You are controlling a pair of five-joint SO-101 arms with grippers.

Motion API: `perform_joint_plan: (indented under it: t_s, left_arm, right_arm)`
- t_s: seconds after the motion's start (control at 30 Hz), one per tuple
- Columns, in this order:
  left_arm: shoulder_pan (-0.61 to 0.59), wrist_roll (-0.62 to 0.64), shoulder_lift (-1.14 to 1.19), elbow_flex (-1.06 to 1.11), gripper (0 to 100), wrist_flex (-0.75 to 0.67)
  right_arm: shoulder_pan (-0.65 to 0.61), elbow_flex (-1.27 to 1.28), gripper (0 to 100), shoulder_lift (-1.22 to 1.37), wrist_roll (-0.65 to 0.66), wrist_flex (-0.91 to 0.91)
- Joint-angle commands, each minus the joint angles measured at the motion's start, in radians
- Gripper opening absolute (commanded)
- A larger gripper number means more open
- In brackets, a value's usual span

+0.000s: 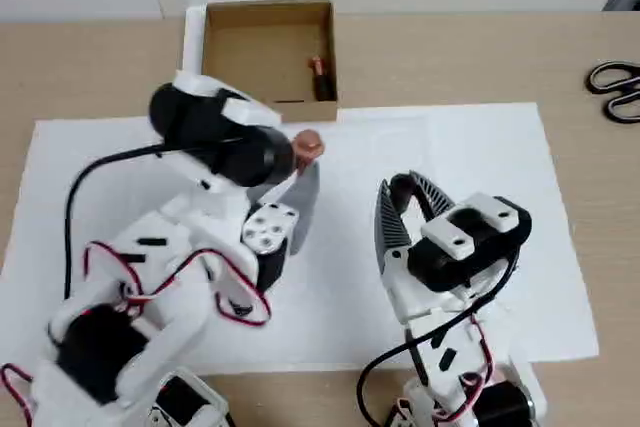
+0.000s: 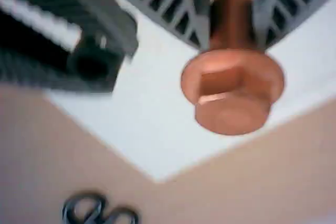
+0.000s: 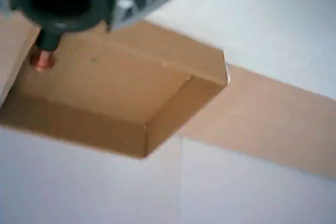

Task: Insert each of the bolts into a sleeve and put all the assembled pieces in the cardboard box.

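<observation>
Copper bolt (image 2: pixel 231 90) in left gripper (image 2: pixel 231 11)

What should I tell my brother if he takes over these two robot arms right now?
Left tool: shut on a copper hex-head bolt, over the white paper sheet near the open brown cardboard box.
Right tool: shut on a black tube-shaped sleeve, over the same paper.
Done: one copper bolt in a black sleeve lies in the box.
Left: push the held bolt into the held sleeve, then put that piece in the box too.
</observation>
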Motion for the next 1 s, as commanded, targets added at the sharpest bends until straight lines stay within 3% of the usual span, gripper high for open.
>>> perform_joint_plan:
  t_s: [0.0, 0.17, 0.53, 0.97]
  left_arm:
    - [-0.002, -0.008, -0.044, 0.039, 1, -0.193]
    - [-0.002, -0.008, -0.063, 0.087, 1, -0.307]
    - [0.000, -0.006, -0.063, 0.085, 1, -0.390]
    - [-0.002, -0.003, -0.063, 0.090, 1, -0.422]
  right_arm:
    - [-0.015, 0.003, 0.6, -0.010, -0.006, -0.044]
    - [-0.028, 0.003, 0.6, -0.010, -0.006, -0.050]
    - [-0.105, 0.005, 0.6, -0.010, -0.006, -0.054]
    - [-0.108, 0.180, 0.6, -0.010, 0.008, -0.383]
